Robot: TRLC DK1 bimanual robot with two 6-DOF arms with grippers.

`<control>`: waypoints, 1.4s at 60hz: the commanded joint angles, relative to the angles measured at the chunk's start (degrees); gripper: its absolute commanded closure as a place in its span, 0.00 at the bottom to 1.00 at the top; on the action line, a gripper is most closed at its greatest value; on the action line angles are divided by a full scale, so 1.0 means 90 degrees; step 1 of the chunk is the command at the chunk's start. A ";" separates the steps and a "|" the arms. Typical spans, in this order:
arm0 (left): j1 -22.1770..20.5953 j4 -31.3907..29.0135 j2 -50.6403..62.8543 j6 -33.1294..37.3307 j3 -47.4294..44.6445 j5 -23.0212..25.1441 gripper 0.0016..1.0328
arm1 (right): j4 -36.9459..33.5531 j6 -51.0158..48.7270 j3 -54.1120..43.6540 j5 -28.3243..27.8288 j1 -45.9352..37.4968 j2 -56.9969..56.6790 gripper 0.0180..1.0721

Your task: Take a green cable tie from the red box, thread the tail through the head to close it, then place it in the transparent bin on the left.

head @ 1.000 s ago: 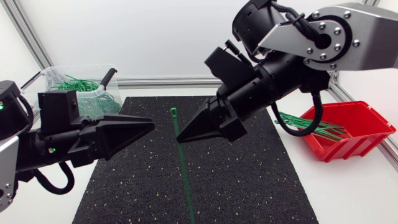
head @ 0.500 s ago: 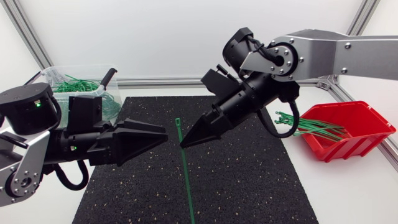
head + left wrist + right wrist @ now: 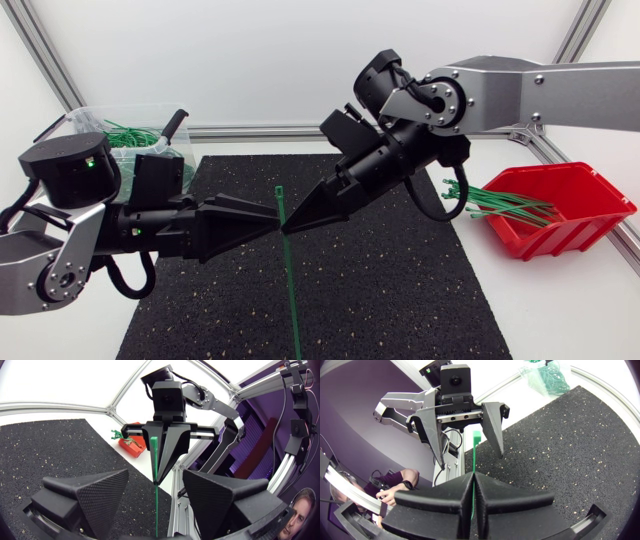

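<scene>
A green cable tie (image 3: 288, 270) hangs nearly upright over the black mat, its head (image 3: 279, 189) uppermost. My right gripper (image 3: 288, 228) is shut on the tie just below the head; the strap rises from its closed tips (image 3: 472, 480) to the head (image 3: 476, 436). My left gripper (image 3: 271, 223) faces it from the left and stands open. Its two fingers (image 3: 95, 491) straddle the strap (image 3: 156, 510) without touching it. The red box (image 3: 575, 215) at the right holds more green ties (image 3: 500, 205). The transparent bin (image 3: 78, 116) stands at the back left.
The black speckled mat (image 3: 400, 290) covers the middle of the table, with white table around it. The bin (image 3: 542, 375) holds a tangle of green ties (image 3: 125, 133). Aluminium frame rails (image 3: 250, 131) run along the back edge.
My left gripper has moved right up to the tie and opened wider. The right gripper has come down and left with the tie in it.
</scene>
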 commanded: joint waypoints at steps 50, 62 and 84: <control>0.0120 0.0469 0.0330 -0.0573 0.0228 0.0075 0.78 | 0.0318 -0.0120 -0.0282 0.0000 0.0152 0.0052 0.95; 0.0081 0.0469 0.0330 -0.0583 0.0209 0.0075 0.81 | 0.0347 -0.0091 -0.0302 0.0040 0.0172 0.0023 0.95; 0.0022 0.0479 0.0301 -0.0680 0.0209 0.0075 0.92 | 0.0415 -0.0042 -0.0322 0.0069 0.0211 -0.0016 0.95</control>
